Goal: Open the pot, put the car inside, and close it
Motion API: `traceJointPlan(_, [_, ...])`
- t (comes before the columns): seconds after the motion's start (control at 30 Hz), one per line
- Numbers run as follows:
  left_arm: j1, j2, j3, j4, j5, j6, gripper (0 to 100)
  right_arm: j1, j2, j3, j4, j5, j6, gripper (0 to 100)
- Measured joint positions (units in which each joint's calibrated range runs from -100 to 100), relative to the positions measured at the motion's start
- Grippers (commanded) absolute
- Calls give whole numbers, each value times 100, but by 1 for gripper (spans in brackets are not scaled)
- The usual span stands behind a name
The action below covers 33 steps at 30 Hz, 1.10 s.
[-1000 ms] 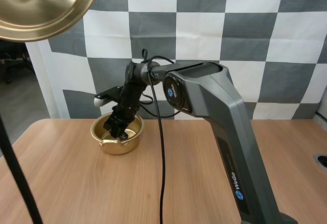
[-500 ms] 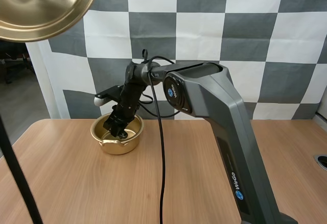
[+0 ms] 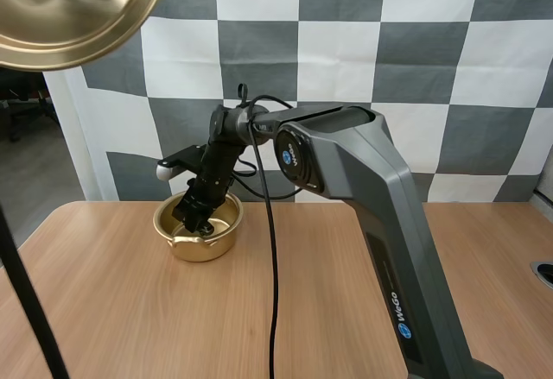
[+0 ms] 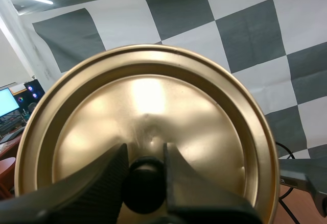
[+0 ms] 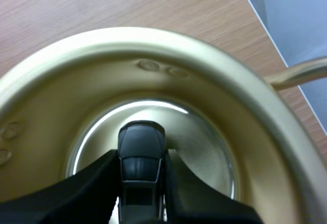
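Brass-coloured pot sits open on the wooden table, toward its far left. The right gripper is down inside the rim, its fingers pinching a dark grey toy car over the pot's base. Can't tell if the car touches bottom. The left gripper is up high, well apart from the pot, clamped on the black knob of the lid.
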Motion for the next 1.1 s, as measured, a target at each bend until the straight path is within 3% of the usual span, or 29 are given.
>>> traceJointPlan(0.03, [0,0,0,22,0,0,0,0,0,0,0,-20,0,56])
traceJointPlan(0.13, [0,0,0,78,0,0,0,0,0,0,0,-20,0,80])
traceJointPlan(0.2, [0,0,0,78,0,0,0,0,0,0,0,-20,0,88])
traceJointPlan(0.53, [0,0,0,78,0,0,0,0,0,0,448,-20,0,89])
traceJointPlan(0.87, [0,0,0,78,0,0,0,0,-111,0,149,22,0,89])
traceJointPlan(1.1, [0,0,0,78,0,0,0,0,-295,-34,82,341,-92,100])
